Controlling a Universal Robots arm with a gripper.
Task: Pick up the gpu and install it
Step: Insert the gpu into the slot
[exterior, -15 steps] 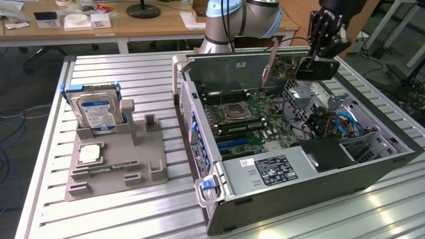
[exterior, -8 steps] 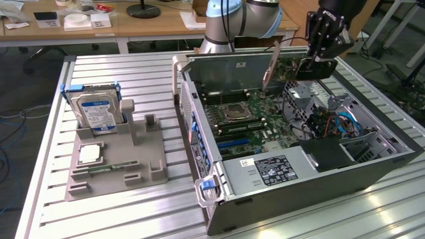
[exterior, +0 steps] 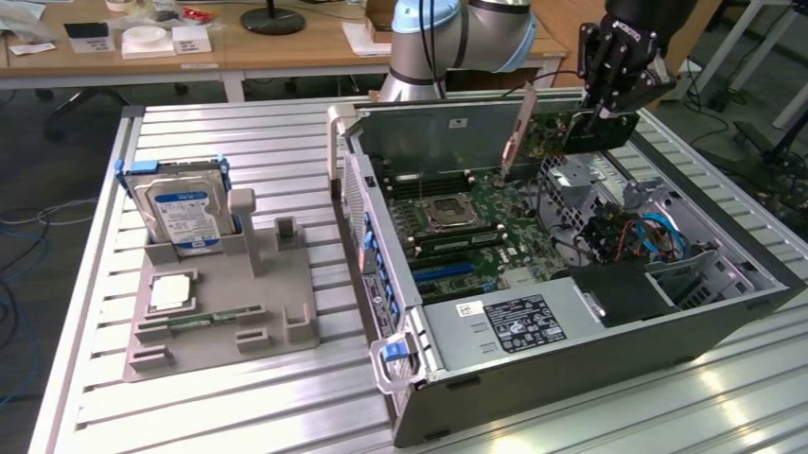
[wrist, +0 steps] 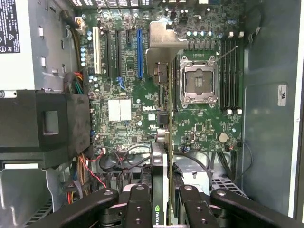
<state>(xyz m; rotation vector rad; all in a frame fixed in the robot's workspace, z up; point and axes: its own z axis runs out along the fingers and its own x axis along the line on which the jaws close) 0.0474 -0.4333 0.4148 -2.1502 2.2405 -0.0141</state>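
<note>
The gpu [exterior: 570, 134] is gripped edge-on between the partly closed fingers [wrist: 138, 205]. It is held upright above the motherboard [exterior: 499, 241] of the open computer case [exterior: 593, 326], at two o'clock in the exterior view. A hard drive [exterior: 184, 213] is seen standing in a holder at nine o'clock on the bench [exterior: 253, 407].

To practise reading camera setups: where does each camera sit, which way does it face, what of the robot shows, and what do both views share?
Exterior view: off the arm, raised, looking down at the open computer case; shows the arm and gripper holding the graphics card above it.
Wrist view: on the wrist, looking along the graphics card onto the motherboard; shows the gripper clamping that card.
Shared: gripper, graphics card, motherboard.
</note>
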